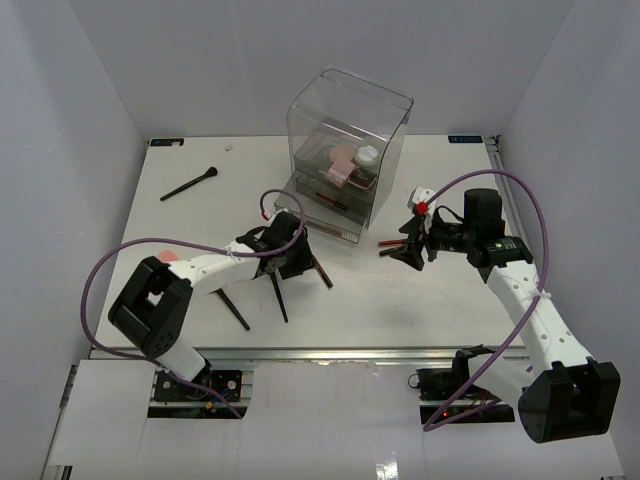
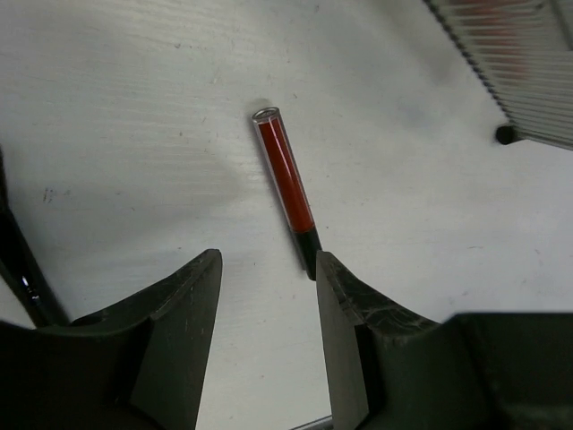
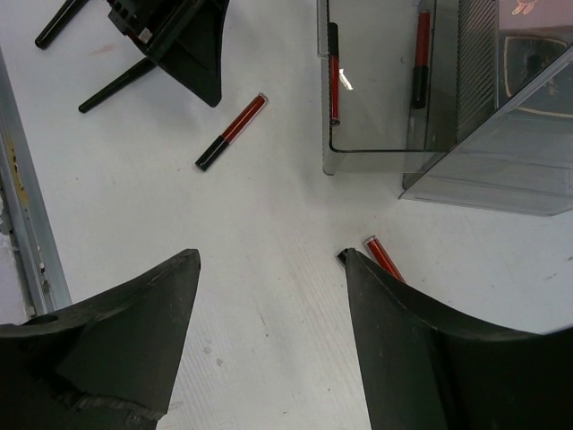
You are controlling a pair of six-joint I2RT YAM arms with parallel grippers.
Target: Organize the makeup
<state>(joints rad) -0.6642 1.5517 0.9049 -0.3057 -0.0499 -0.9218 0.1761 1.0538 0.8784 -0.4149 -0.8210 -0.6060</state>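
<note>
A red-and-black stick [image 2: 286, 184] lies flat on the white table, its black end just beside my left gripper's right fingertip. The left gripper [image 2: 269, 260] is open, with only bare table between its fingers. The same stick [image 3: 231, 133] shows in the right wrist view next to the left gripper [image 3: 179, 45]. My right gripper [image 3: 273, 255] is open over bare table, and two more sticks poke out from behind its right finger. Two more sticks [image 3: 333, 85] [image 3: 421, 54] lie in the pulled-out drawer [image 3: 376, 143] of the clear box [image 1: 350, 150].
Two black-handled brushes [image 1: 232, 308] [image 1: 278, 298] lie by the left arm, and a third brush [image 1: 190, 184] lies at the back left. A pink round compact [image 1: 167, 256] sits behind the left arm. Pink and white items rest inside the box.
</note>
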